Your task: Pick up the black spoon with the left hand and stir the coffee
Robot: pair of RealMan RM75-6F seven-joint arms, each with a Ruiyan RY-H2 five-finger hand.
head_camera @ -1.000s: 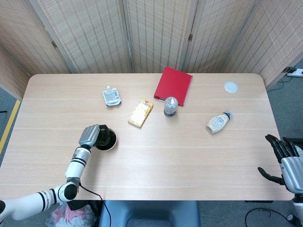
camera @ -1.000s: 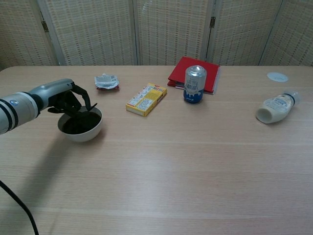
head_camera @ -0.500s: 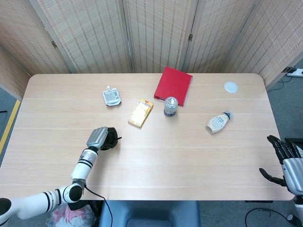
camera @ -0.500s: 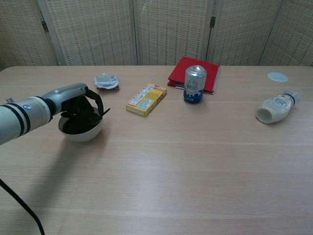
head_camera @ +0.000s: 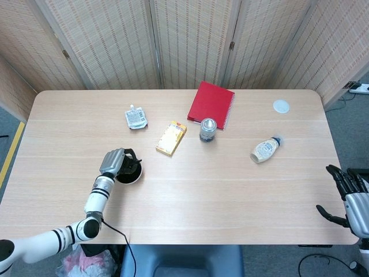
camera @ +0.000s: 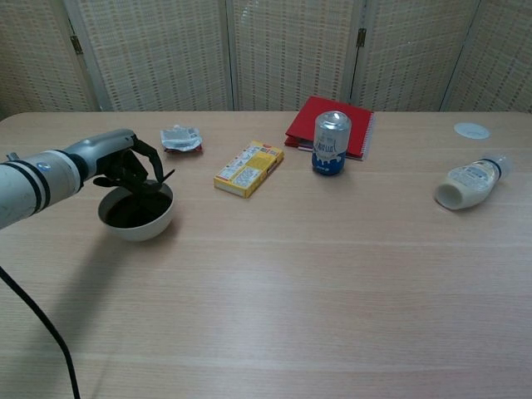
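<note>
The left hand point(camera: 125, 166) hangs over the bowl point(camera: 137, 214) of coffee near the counter's point(camera: 299, 283) left side, its fingers point(camera: 151, 170) pinching the black spoon point(camera: 160, 180), whose tip seems to dip into the liquid. The spoon looks light, stiff and thin, best held high on its handle. No writing is legible. The right hand point(head_camera: 350, 199) rests released, off the counter's edge.

Test room, woven screens point(head_camera: 190, 40), table point(head_camera: 230, 184)
</note>
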